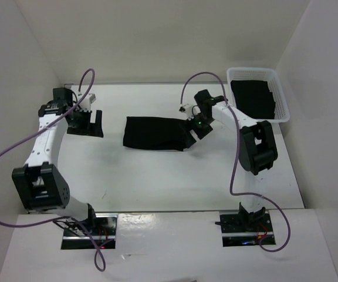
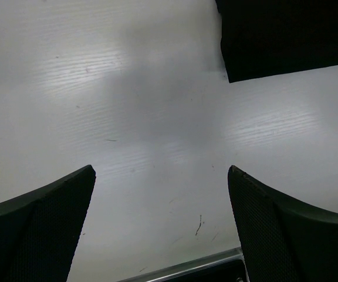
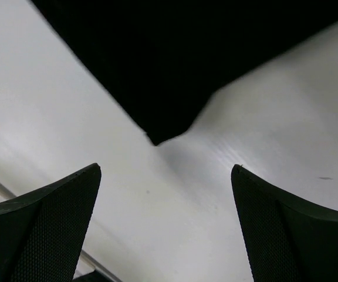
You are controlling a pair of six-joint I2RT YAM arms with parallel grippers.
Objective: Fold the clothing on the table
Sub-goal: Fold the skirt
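Clothing: the black clothing (image 1: 154, 134) is being shown lying flat as a rough rectangle in the middle of the table (image 1: 157, 176), between the two arms.
Left gripper: the left gripper (image 1: 85, 124) is being held over bare table, well to the left of the clothing; in its wrist view the left gripper (image 2: 161, 171) is being kept wide apart with nothing between its fingers.
Left wrist view: one corner of the clothing (image 2: 286, 35) is being seen at the upper right, apart from the fingers (image 2: 46, 229); a grey rail (image 2: 186, 269) is being seen along the bottom.
Right gripper: the right gripper (image 1: 196, 129) is being held at the right end of the clothing; in its wrist view the right gripper (image 3: 166, 168) is being kept spread, clamped on nothing.
Right wrist view: a corner of the clothing (image 3: 186, 53) is being seen pointing toward the gap between the fingers (image 3: 286, 229), apart from them, with white table (image 3: 274, 117) around it.
Basket: a white lattice basket (image 1: 257, 71) is being seen at the far right corner, with dark fabric (image 1: 252, 98) lying in it.
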